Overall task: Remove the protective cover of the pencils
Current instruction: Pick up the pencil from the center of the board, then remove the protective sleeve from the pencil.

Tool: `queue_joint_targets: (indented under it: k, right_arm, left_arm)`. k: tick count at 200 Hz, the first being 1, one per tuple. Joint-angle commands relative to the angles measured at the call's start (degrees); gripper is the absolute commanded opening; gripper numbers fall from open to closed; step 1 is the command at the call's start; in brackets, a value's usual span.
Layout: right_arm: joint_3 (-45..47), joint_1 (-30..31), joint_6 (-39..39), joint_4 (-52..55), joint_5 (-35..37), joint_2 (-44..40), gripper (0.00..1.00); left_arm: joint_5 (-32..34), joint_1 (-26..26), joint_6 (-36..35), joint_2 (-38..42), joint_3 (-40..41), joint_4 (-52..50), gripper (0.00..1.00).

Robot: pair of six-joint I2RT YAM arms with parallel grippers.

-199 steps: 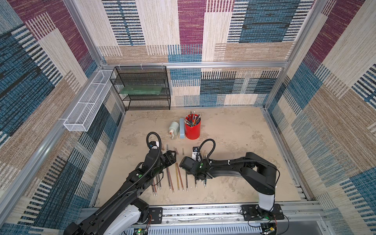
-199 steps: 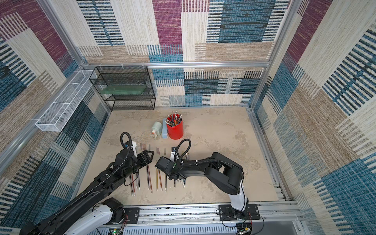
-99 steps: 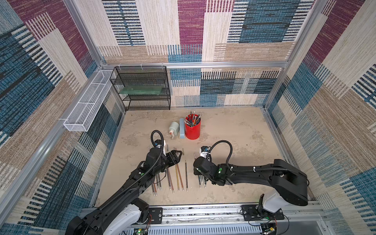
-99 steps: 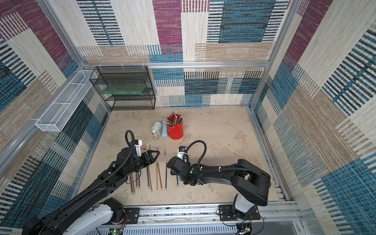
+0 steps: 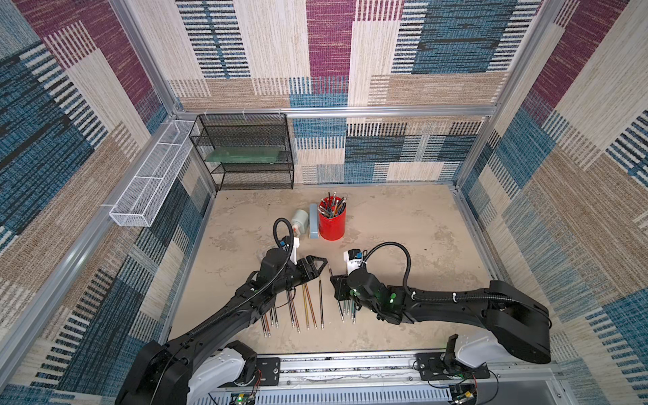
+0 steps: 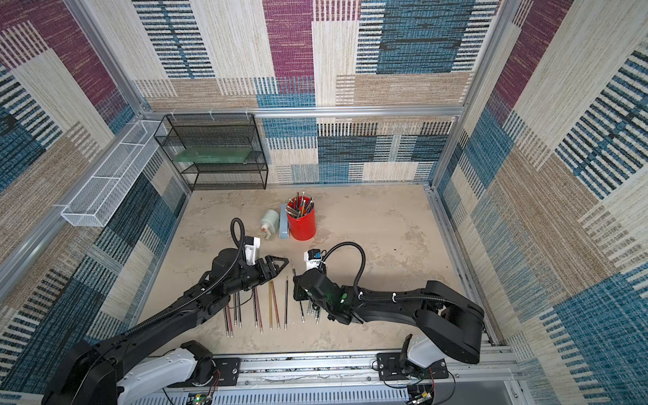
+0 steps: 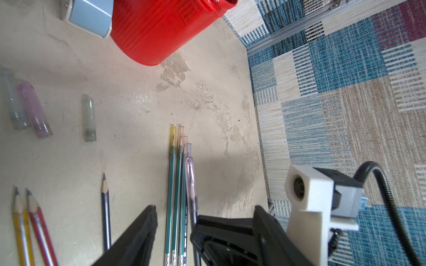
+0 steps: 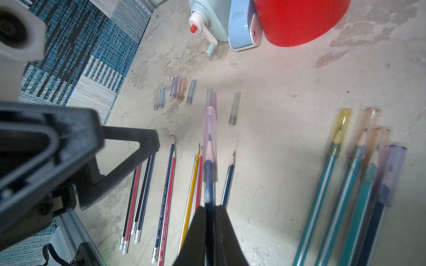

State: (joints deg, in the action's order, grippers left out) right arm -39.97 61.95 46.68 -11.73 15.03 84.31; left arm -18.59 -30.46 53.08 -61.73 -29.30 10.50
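Observation:
My right gripper (image 8: pixel 210 208) is shut on a dark blue pencil (image 8: pixel 209 175) and holds it above the table. A pink see-through cover (image 8: pixel 209 129) sits over its tip. My left gripper (image 7: pixel 205 209) is open, and the capped tip (image 7: pixel 190 175) lies just ahead of its jaws, untouched. In both top views the left gripper (image 5: pixel 321 261) (image 6: pixel 282 263) faces the right gripper (image 5: pixel 333 280) (image 6: pixel 294 280) closely. Several bare pencils (image 5: pixel 308 305) lie in a row on the table. Capped teal pencils (image 8: pixel 345 184) lie beside them. Loose covers (image 8: pixel 234 108) rest farther back.
A red cup (image 5: pixel 332 219) full of pencils stands behind the grippers, with a blue sharpener (image 5: pixel 313 221) and a pale green crank sharpener (image 5: pixel 300 219) beside it. A black mesh shelf (image 5: pixel 245 150) stands at the back left. A white wire basket (image 5: pixel 150 179) hangs on the left wall.
My left gripper has moved right toward the held pencil's tip and its jaws have narrowed a little. The right arm has risen with the pencil still gripped.

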Motion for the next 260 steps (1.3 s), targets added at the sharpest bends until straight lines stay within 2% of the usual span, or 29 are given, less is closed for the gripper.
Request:
queue_joint_targets:
  k: [1,31,90,136,160,236,260]
  right_arm:
    - [-0.2,0.0,-0.7,-3.0,-1.2,-0.7,0.00]
    - [0.0,-0.1,-1.1,-3.3,-0.8,-1.0,0.00]
    - [0.1,-0.3,-1.8,-4.3,-1.6,-2.7,0.00]
    - [-1.7,-0.2,-2.5,-4.3,-2.5,-1.1,0.00]
    - [-3.1,-0.3,-2.6,-4.8,-4.6,0.4,0.00]
    - [-3.7,-0.1,-3.0,-4.8,-4.1,1.1,0.00]
    - [-3.7,-0.2,-3.1,-4.9,-4.2,1.0,0.00]
  left_arm:
    - [-2.2,-0.1,1.2,-1.5,-1.8,3.1,0.63]
    - [-2.4,-0.4,1.2,-3.8,-2.6,3.1,0.54]
    - [-2.2,-0.4,1.8,-5.5,-3.3,3.6,0.49]
    - [-2.7,-0.5,1.5,-5.8,-3.9,3.4,0.31]
    - [-2.6,-0.6,1.3,-5.8,-4.3,2.9,0.26]
    - [-0.4,-0.6,-0.1,-5.0,-4.3,0.7,0.20]
    - [-0.3,-0.6,-0.2,-5.2,-4.3,0.4,0.30]
